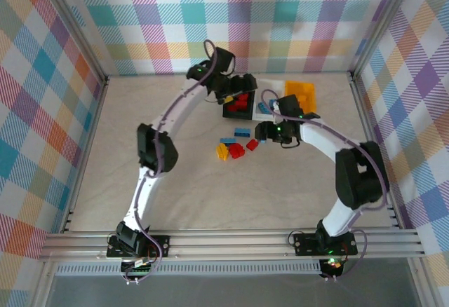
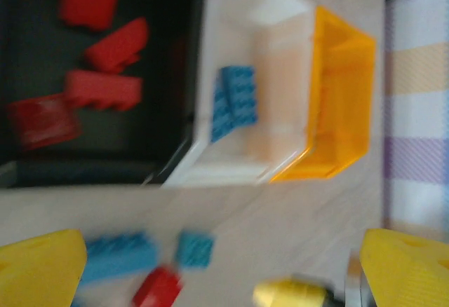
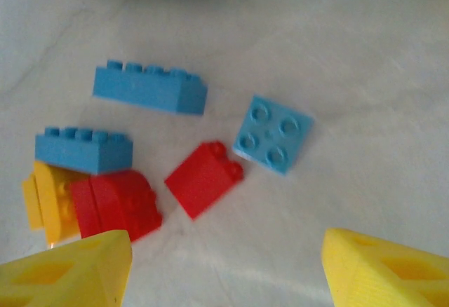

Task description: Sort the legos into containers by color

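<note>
Table (image 1: 175, 195): one, pale, carrying everything listed.

Bins: three, side by side and touching, ahead of the left gripper (image 2: 224, 272).
- Black bin (image 2: 84, 172): ahead, toward its left finger.
- White bin (image 2: 287, 76): ahead of the gap.
- Orange bin (image 2: 344, 97): ahead, toward its right finger.

Left gripper: jaws spread wide, released, nothing between them.

Right gripper (image 3: 224, 265): jaws apart, gripping nothing, over the loose pile. The bins' walls lie well beyond the pile.

Red bricks in the black bin (image 2: 104, 88): four.

Blue bricks in the white bin (image 2: 238, 97): two, as far as the blur allows.

Loose bricks ahead of the right jaws: six.
- Long blue brick (image 3: 149, 88): farthest ahead.
- Second long blue brick (image 3: 83, 149): toward the left finger, touching the pieces below.
- Square blue plate (image 3: 272, 133): ahead, toward the right finger.
- Red block (image 3: 116, 205): just ahead of the left fingertip.
- Small red brick (image 3: 203, 178): just ahead of the gap, beside the plate.
- Yellow brick (image 3: 45, 202): outside the left finger, against the red block.
</note>
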Robot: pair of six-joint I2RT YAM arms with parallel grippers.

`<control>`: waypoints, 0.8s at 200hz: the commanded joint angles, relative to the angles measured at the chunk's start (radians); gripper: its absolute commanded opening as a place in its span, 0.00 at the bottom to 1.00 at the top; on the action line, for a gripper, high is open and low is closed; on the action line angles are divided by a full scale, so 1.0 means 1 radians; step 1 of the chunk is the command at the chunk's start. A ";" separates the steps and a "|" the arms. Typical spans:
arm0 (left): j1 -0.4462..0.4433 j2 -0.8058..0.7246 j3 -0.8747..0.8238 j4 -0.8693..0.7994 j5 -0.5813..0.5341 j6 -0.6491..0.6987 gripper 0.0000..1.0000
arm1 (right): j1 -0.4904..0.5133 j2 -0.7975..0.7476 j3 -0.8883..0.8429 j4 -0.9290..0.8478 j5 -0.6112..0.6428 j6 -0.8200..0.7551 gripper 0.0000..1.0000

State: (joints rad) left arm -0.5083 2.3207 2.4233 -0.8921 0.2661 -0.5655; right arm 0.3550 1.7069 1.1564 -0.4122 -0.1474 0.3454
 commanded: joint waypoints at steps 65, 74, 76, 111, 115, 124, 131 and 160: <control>0.087 -0.409 -0.562 -0.087 -0.158 0.206 1.00 | 0.029 0.221 0.206 -0.117 0.194 0.070 0.71; 0.090 -0.420 -0.578 -0.085 -0.156 0.206 1.00 | 0.030 0.234 0.213 -0.121 0.202 0.076 0.71; 0.090 -0.421 -0.581 -0.085 -0.157 0.205 1.00 | 0.030 0.237 0.216 -0.120 0.205 0.078 0.71; 0.093 -0.429 -0.600 -0.082 -0.146 0.209 1.00 | 0.038 0.284 0.245 -0.121 0.237 0.098 0.67; 0.094 -0.427 -0.602 -0.082 -0.146 0.209 1.00 | 0.039 0.290 0.248 -0.119 0.238 0.098 0.66; 0.094 -0.426 -0.606 -0.083 -0.141 0.209 1.00 | 0.041 0.303 0.259 -0.122 0.239 0.098 0.65; 0.095 -0.425 -0.610 -0.084 -0.138 0.210 1.00 | 0.043 0.312 0.266 -0.125 0.240 0.098 0.63; 0.096 -0.423 -0.636 -0.085 -0.133 0.215 1.00 | 0.052 0.323 0.265 -0.140 0.243 0.093 0.51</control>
State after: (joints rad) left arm -0.4217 1.9327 1.8175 -0.9668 0.1215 -0.3737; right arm 0.3939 2.0171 1.3998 -0.5117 0.0784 0.4335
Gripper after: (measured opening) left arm 0.999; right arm 0.556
